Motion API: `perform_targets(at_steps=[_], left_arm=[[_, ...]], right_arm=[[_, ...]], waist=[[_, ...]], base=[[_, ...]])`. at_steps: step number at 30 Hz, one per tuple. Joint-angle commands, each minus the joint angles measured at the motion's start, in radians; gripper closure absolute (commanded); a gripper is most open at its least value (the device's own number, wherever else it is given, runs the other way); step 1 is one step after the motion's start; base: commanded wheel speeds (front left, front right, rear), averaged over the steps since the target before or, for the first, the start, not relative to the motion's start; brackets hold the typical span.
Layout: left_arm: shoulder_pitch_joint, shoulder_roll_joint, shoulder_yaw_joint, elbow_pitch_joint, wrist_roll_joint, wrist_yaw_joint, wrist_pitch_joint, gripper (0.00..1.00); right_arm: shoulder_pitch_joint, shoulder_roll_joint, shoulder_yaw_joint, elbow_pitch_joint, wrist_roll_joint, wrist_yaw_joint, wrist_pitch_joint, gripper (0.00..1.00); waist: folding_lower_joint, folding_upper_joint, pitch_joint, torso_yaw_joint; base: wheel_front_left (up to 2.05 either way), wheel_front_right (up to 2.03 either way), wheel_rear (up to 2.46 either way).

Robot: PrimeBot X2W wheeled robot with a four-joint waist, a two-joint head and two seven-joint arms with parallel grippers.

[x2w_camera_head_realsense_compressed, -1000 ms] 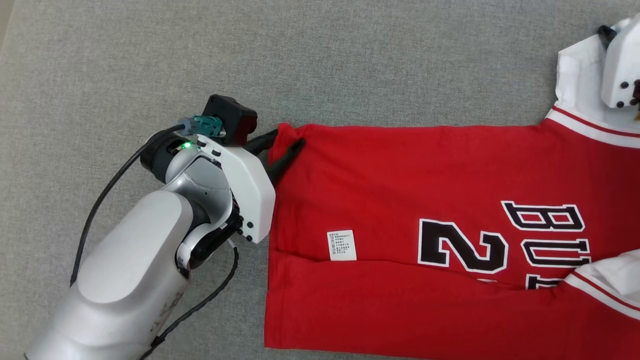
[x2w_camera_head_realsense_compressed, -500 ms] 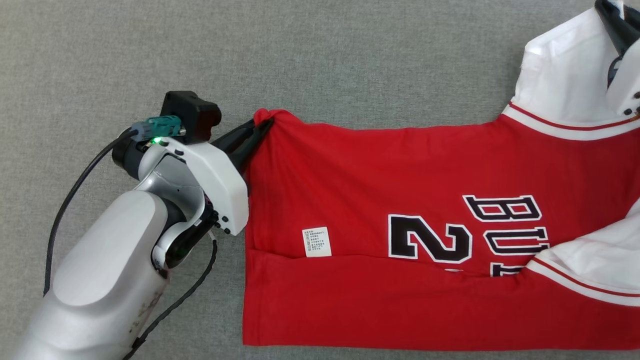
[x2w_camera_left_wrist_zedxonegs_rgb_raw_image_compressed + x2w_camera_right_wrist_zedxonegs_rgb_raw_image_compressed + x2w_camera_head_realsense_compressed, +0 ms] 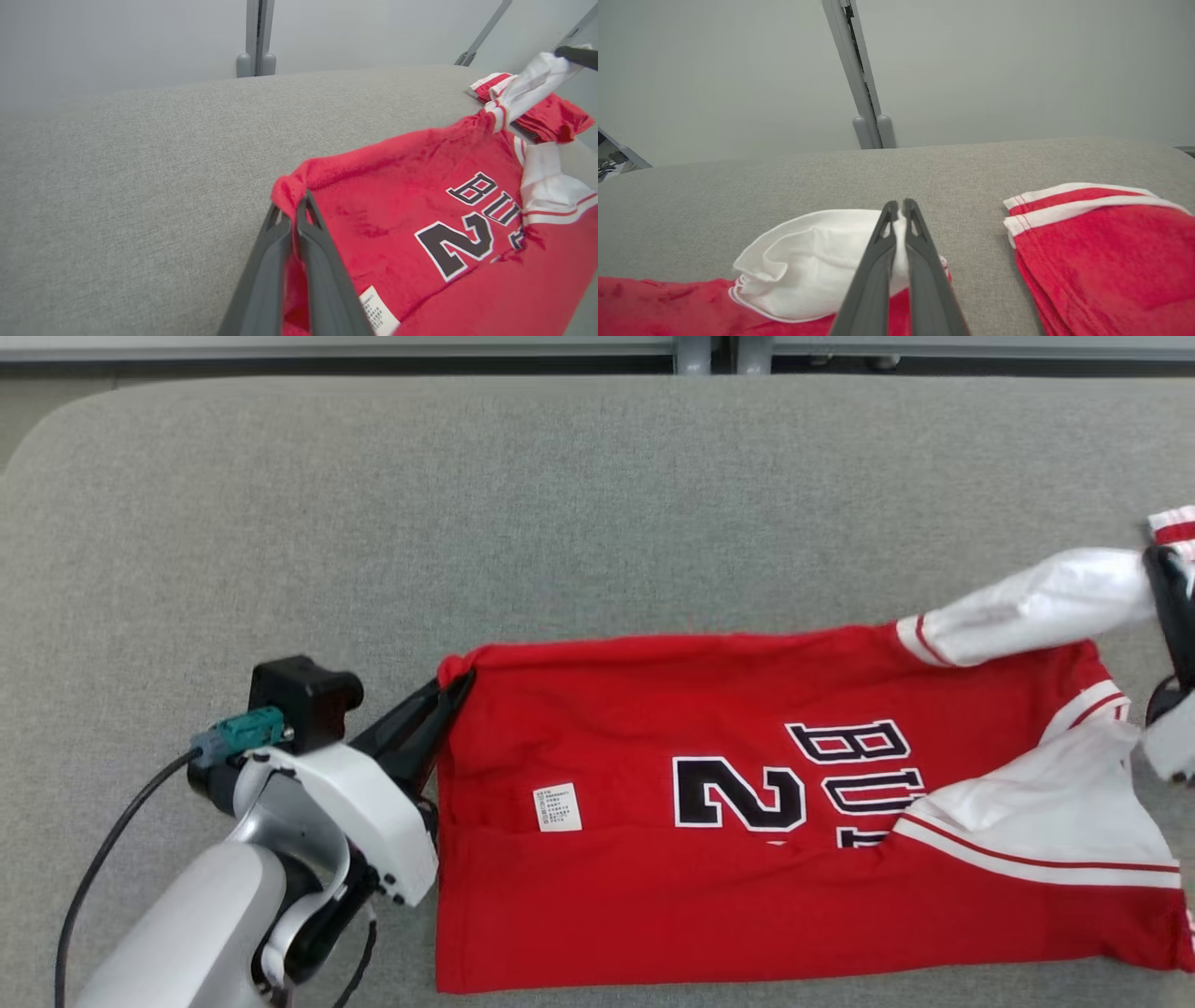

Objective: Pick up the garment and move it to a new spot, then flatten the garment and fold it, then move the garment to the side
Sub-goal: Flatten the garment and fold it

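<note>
Left gripper (image 3: 456, 683): clamping shut on a hem corner of the garment (image 3: 653, 896). Garment: lying partly doubled on the grey bench (image 3: 373, 523). Right gripper (image 3: 899, 207): pinching shut on its white sleeve (image 3: 1027, 602). Folding seemingly proceeding; moving aside awaiting.

The head view looks steeply down on the grey padded surface (image 3: 560, 523), far edge at twelve o'clock. Both wrist views sit low and close, facing the wall post (image 3: 256, 37) beyond. All share the red jersey (image 3: 747, 896), the right one seemingly from three o'clock.
</note>
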Motion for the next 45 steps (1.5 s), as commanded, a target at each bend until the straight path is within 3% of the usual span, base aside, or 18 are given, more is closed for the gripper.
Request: perform_targets(at_steps=[1, 8, 10, 11, 12, 13, 17, 18, 19, 20, 21, 22, 26, 33, 45], left_arm=[[0.032, 0.013, 0.008, -0.014, -0.012, 0.011, -0.008, 1.00], [0.210, 0.047, 0.026, -0.062, -0.035, 0.061, -0.056, 1.00], [0.253, 0.055, 0.027, -0.057, -0.020, 0.086, -0.078, 0.80], [0.275, 0.061, 0.025, -0.048, -0.006, 0.101, -0.090, 0.62], [0.300, 0.058, 0.020, -0.042, -0.006, 0.110, -0.097, 0.00], [0.320, 0.053, 0.016, -0.041, -0.002, 0.118, -0.111, 0.00], [0.415, 0.057, 0.041, -0.023, 0.020, 0.198, -0.176, 0.00], [0.415, 0.057, 0.041, -0.023, 0.020, 0.198, -0.176, 0.00], [0.466, 0.042, 0.086, -0.030, 0.015, 0.257, -0.242, 0.00], [0.487, 0.040, 0.112, -0.036, 0.029, 0.288, -0.288, 0.00], [0.487, 0.040, 0.112, -0.036, 0.029, 0.288, -0.288, 0.00], [0.535, 0.018, 0.162, -0.044, 0.037, 0.344, -0.374, 0.00], [0.569, -0.031, 0.226, -0.057, 0.080, 0.388, -0.435, 0.00], [0.557, -0.153, 0.283, -0.049, 0.180, 0.343, -0.440, 0.00], [0.598, -0.288, 0.433, -0.030, 0.317, 0.191, -0.441, 0.00]], right_arm=[[0.053, 0.016, -0.019, -0.033, 0.002, 0.000, 0.006, 1.00], [0.295, 0.143, -0.047, -0.155, -0.016, 0.000, 0.049, 1.00], [0.325, 0.164, -0.031, -0.143, -0.028, 0.000, 0.054, 1.00], [0.334, 0.172, -0.022, -0.133, -0.040, 0.000, 0.052, 0.89], [0.335, 0.173, -0.015, -0.121, -0.054, 0.000, 0.045, 0.07], [0.336, 0.169, -0.017, -0.109, -0.074, 0.000, 0.036, 0.00], [0.329, 0.148, -0.007, -0.100, -0.087, 0.000, 0.056, 0.00], [0.329, 0.148, -0.007, -0.100, -0.087, 0.000, 0.056, 0.00], [0.318, 0.128, -0.023, -0.116, -0.091, 0.000, 0.072, 0.00], [0.311, 0.122, -0.035, -0.123, -0.095, 0.000, 0.083, 0.00], [0.311, 0.122, -0.035, -0.123, -0.095, 0.000, 0.083, 0.00], [0.287, 0.110, -0.054, -0.123, -0.114, 0.000, 0.107, 0.00], [0.233, 0.106, -0.044, -0.069, -0.158, 0.000, 0.173, 0.00], [0.179, 0.125, -0.025, 0.129, -0.246, 0.000, 0.198, 0.00], [0.148, 0.104, -0.051, 0.380, -0.305, -0.003, 0.171, 0.00]], waist=[[0.0000, -0.0001, -0.050, -0.027], [0.0000, -0.0001, -0.087, -0.075], [0.0000, -0.0001, -0.088, -0.088], [0.0000, -0.0001, -0.089, -0.095], [0.0000, -0.0001, -0.090, -0.103], [0.0000, -0.0001, -0.091, -0.107], [0.0000, -0.0001, -0.108, -0.122], [0.0000, -0.0001, -0.108, -0.122], [0.0000, -0.0001, -0.119, -0.128], [0.0000, -0.0001, -0.121, -0.129], [0.0000, -0.0001, -0.121, -0.129], [0.0000, -0.0001, -0.126, -0.127], [0.0000, -0.0001, -0.119, -0.106], [0.0000, -0.0001, -0.105, -0.054], [0.0000, -0.0001, -0.102, -0.028]], base=[[0.00, 0.00, 0.00], [0.00, 0.00, 0.00], [0.00, 0.00, 0.00], [0.00, 0.00, 0.00], [0.00, 0.00, 0.00], [0.00, 0.00, 0.00], [0.00, 0.00, 0.00], [0.00, 0.00, 0.00], [0.00, 0.00, 0.00], [0.00, 0.00, 0.00], [0.00, 0.00, 0.00], [0.00, 0.00, 0.00], [0.00, 0.00, 0.00], [0.00, 0.00, 0.00], [0.00, 0.00, 0.00]])
